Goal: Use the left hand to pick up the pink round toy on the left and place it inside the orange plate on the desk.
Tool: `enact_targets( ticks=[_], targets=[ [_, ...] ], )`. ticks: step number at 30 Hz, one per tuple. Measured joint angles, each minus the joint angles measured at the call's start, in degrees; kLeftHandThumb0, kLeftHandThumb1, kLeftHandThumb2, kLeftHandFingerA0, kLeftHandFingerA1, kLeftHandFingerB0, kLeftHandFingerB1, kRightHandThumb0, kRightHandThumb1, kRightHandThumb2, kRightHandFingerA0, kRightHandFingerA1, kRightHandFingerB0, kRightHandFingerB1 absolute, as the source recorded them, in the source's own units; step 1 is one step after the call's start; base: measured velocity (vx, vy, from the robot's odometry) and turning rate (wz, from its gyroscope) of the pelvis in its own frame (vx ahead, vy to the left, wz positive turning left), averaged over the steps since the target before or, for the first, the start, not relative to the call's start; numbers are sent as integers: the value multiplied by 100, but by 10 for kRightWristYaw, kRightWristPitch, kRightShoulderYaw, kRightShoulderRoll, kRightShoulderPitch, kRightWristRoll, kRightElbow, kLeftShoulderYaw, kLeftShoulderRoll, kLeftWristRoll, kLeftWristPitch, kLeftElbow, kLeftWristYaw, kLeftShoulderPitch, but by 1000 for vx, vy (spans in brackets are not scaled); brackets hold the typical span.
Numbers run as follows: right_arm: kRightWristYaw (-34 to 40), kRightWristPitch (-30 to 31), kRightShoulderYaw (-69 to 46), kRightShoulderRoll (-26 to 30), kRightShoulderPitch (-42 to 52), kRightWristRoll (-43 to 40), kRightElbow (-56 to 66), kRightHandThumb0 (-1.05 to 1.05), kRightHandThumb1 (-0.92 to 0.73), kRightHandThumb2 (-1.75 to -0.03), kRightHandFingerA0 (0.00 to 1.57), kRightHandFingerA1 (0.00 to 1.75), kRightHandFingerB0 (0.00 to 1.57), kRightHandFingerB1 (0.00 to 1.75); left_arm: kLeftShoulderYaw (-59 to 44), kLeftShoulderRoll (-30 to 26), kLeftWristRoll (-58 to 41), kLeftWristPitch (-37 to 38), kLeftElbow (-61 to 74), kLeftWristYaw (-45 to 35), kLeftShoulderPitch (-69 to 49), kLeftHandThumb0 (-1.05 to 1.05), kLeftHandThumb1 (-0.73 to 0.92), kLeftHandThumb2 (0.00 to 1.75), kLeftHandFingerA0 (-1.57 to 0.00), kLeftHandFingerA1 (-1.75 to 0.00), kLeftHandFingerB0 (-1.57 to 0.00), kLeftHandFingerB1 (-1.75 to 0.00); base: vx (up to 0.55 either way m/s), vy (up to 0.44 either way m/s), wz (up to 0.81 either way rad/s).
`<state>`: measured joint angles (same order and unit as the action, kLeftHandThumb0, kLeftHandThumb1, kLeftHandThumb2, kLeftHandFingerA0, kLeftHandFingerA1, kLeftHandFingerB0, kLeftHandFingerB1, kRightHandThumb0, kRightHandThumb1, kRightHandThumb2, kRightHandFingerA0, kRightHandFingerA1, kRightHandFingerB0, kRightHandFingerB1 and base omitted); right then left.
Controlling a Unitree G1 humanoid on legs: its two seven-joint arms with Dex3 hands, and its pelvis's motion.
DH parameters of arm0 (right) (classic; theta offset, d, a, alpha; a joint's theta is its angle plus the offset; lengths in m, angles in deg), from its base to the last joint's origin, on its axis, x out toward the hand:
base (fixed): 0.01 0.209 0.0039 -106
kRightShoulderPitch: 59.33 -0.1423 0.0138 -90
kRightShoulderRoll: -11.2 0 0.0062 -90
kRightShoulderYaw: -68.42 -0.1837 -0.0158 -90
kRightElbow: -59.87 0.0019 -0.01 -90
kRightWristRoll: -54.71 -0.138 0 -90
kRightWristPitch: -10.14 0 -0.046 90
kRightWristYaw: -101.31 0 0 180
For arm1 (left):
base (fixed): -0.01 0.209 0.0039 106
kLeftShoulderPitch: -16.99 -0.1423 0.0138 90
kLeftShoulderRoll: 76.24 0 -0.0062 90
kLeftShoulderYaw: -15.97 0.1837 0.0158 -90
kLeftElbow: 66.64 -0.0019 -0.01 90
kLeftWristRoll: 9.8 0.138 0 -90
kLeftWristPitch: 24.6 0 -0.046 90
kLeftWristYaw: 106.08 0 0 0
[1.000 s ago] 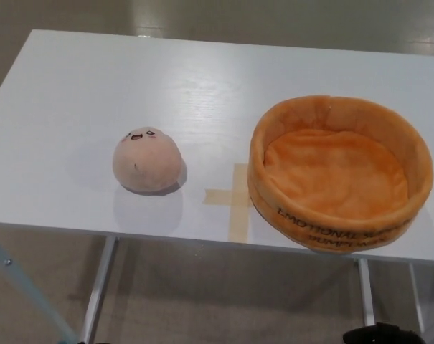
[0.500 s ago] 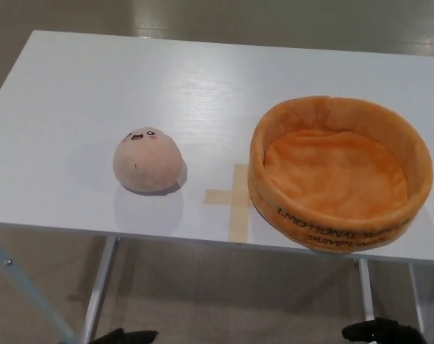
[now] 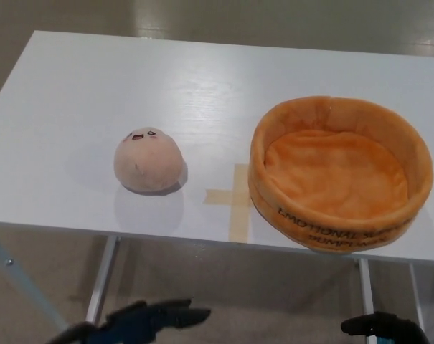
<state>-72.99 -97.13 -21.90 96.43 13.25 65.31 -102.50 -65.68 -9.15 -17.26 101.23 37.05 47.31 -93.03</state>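
One pink round toy (image 3: 148,160) and one orange plate (image 3: 340,172) rest apart on the white desk (image 3: 80,93), while the left hand (image 3: 141,321), fingers spread and empty, hangs below the desk edge.

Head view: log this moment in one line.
pink toy: on desk, untouched | orange plate: empty | left hand: below desk edge, fingers apart | right hand: low, state unclear

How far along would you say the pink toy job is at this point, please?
Nothing is done yet: the pink round toy sits untouched on the white desk, left of the empty orange plate. In hand: the left hand is below the desk's front edge, fingers apart. Left: reach, grasp, carry it over, release in the plate.
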Motion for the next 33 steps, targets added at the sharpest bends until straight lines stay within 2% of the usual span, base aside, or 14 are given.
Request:
enact_targets(
  ticks=[3, 4, 5, 9, 13, 17, 23, 33],
  targets=[
    [0, 0, -1, 0, -3, 0, -1, -12, -57, -61, 69, 92, 64, 79, -20, 9, -4, -1, 1, -1, 47, -15, 45, 65, -4, -17, -8, -33, 0, 0, 0],
    [0, 0, -2, 0, -3, 0, -1, -13, -57, -61, 70, 91, 65, 79, -26, 12, -4, -1, 1, -1, 62, -13, 51, 55, 0, -25, -10, -27, 0, 0, 0],
    [0, 0, -2, 0, -3, 0, -1, -12, -58, -60, 69, 91, 64, 79, -31, 16, -4, -3, 0, -1, 78, -18, 43, 69, 0, -17, -6, -33, 0, 0, 0],
    [0, 1, -1, 0, -4, 0, -2, -13, -58, -60, 71, 92, 65, 79, -42, 23, 2, -16, -19, -1, 139, -11, 41, 66, 0, -15, -8, -32, 0, 0, 0],
    [0, 2, 0, 0, -4, 0, -2, -12, -59, -59, 70, 92, 65, 78, -49, 37, 19, -34, -61, 1, 215, -18, 40, 66, 0, -13, -6, -32, 0, 0, 0],
    [-1, 3, 1, 0, -5, 1, -3, -12, -58, -60, 73, 95, 66, 79, -48, 47, 52, -45, -106, 9, 276, -17, 39, 66, 0, -12, -11, -34, 0, 0, 0],
    [0, 3, 1, 0, -6, 0, -3, -11, -58, -59, 73, 96, 67, 80, -43, 64, 111, -48, -168, 29, 343, -14, 38, 67, 0, -9, -4, -32, 0, 0, 0],
    [-1, 4, 1, 0, -7, 0, -3, -12, -58, -60, 72, 95, 67, 80, -25, 76, 196, -40, -294, 81, 430, -20, 39, 68, 0, -14, -7, -35, 0, 0, 0]
  ],
)
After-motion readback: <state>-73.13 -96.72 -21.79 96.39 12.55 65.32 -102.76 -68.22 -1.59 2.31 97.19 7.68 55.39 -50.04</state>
